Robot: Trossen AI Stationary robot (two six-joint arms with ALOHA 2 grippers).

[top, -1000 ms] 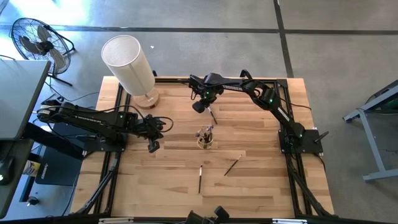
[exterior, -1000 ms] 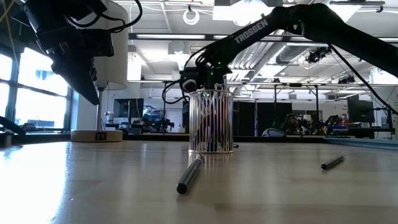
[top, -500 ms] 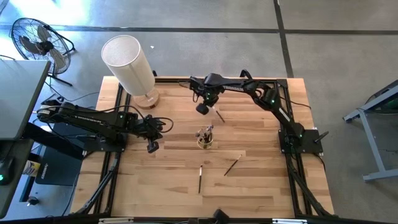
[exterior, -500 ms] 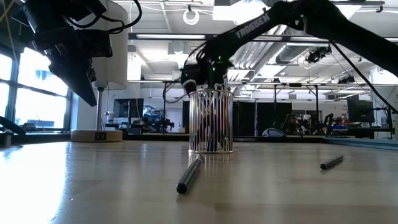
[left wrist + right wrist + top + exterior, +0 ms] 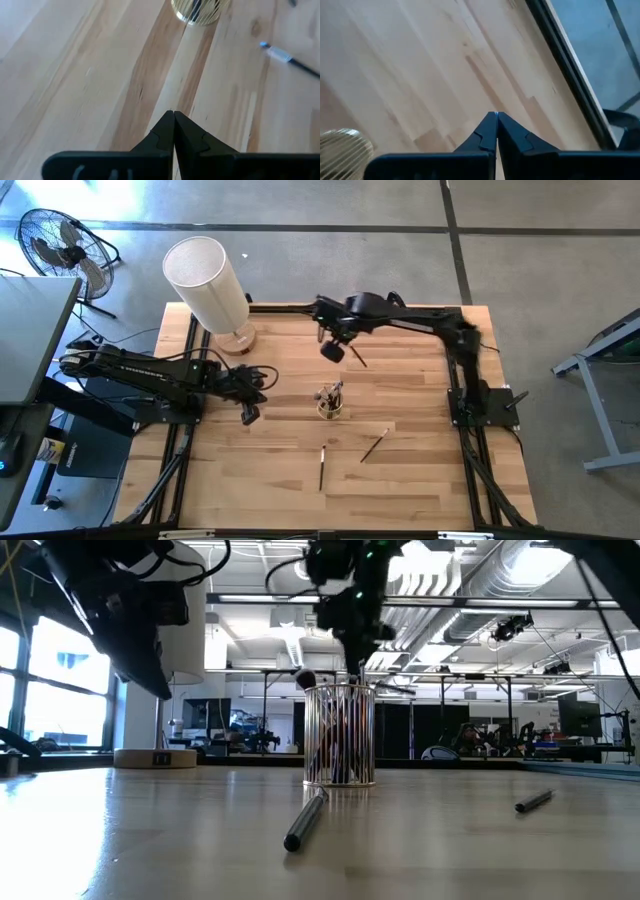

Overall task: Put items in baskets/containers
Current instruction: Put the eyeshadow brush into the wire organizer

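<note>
The gold metal wire cup [image 5: 330, 402] [image 5: 340, 735] stands mid-table with several brushes upright in it; it also shows in the left wrist view [image 5: 197, 10] and the right wrist view [image 5: 340, 145]. My right gripper [image 5: 333, 350] [image 5: 352, 635] [image 5: 496, 116] is raised beyond the cup, toward the far edge, and is shut on a thin dark makeup brush [image 5: 356, 359]. My left gripper [image 5: 247, 416] [image 5: 174, 114] hangs shut and empty above the table, left of the cup. Two loose brushes [image 5: 321, 468] [image 5: 374, 445] lie flat on the wood nearer the front. My right gripper pinches the makeup brush between its two fingers from above. The brush [image 5: 358, 361] sticks out slantwise below the gripper, lifted clear of the table, with a pale tip [image 5: 305, 678] showing beside the cup's rim. The wrist view does not show which part is pinched.
A big white cylinder [image 5: 208, 280] on a round base stands at the far left corner. Black rails [image 5: 465, 430] run along the table's left and right sides. A loose brush [image 5: 290, 60] lies near the cup. A fan [image 5: 60, 245] stands on the floor beyond.
My right gripper has risen from table height beyond the cup to well above it and drifted slightly toward the right edge, carrying the brush up off the wood. Its arm has swung higher. The left arm and the cup have kept still.
</note>
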